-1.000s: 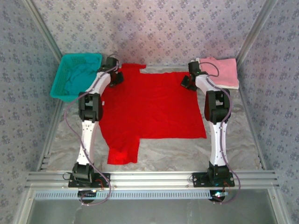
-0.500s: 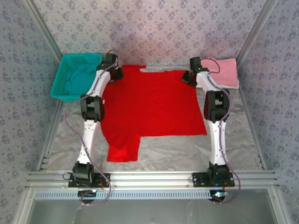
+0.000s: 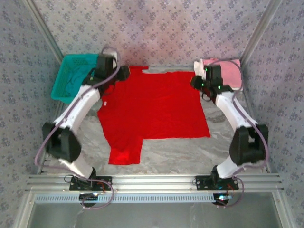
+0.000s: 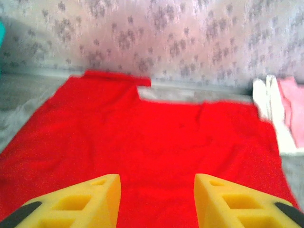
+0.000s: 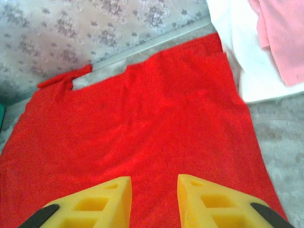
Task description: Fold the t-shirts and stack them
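So both sets of fingers just let go. The left fingers (image 4: 80, 204) are parted with nothing between them, just red cloth showing through the gap. Same story for the right fingers (image 5: 213, 202), which stand a bit narrower but are clearly apart and empty.

The red shirt (image 3: 156, 109) is lying flat in the middle of the worktop (image 3: 190, 152), one sleeve sticking out at the near left and the other at the far left by the wall. The left fingers hang over its far left corner and the right fingers over its far right corner, both above the cloth rather than on it.

Compared with a second ago, the fingers were shut and down at the far edge, seemingly pinching it. Since then the far edge has ended up a bit closer to the back wall and sits straighter. Both arms have also swung their elbows outward, so the shirt's left side is now uncovered.

My read is that the spread-out step is done and the actual folding hasn't started. The pink shirt (image 3: 230, 71) sits folded on the white shirt (image 5: 232, 57) at the far right, just beside the red one's corner, so that's presumably the stack. The basket (image 3: 57, 85) is at the far left.
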### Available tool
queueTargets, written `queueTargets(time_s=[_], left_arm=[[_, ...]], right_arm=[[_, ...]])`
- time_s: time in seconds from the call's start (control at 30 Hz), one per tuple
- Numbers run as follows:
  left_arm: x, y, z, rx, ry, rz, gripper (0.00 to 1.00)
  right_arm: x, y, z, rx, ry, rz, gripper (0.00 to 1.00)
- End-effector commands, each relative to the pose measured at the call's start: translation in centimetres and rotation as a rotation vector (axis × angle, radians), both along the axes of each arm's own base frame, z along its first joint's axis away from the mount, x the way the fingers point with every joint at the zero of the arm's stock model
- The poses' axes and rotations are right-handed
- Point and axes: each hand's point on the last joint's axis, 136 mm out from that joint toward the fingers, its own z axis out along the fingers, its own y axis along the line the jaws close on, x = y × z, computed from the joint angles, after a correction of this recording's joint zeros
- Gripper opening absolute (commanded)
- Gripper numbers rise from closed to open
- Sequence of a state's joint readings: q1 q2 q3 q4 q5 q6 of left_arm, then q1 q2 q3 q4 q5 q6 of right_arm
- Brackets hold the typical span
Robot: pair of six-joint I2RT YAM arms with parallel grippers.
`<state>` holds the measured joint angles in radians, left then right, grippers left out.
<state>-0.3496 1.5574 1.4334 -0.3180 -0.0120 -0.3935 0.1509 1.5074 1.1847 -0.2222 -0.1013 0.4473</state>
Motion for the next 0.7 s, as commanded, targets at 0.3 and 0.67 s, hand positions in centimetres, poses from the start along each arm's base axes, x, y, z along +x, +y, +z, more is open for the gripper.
queueTargets(time_s=[0.3, 0.67], left_arm=[[-20.7, 7.9, -16.4, 0.040, 0.480, 0.295, 0.49], [-33.6, 9.3, -21.5, 0.121, 0.796, 0.460, 0.51]], right_arm=[[-13.1, 4.0, -9.2, -0.236, -0.282, 0.236, 0.57], [-13.0, 5.4, -7.7, -0.316, -0.330, 0.245, 0.71]])
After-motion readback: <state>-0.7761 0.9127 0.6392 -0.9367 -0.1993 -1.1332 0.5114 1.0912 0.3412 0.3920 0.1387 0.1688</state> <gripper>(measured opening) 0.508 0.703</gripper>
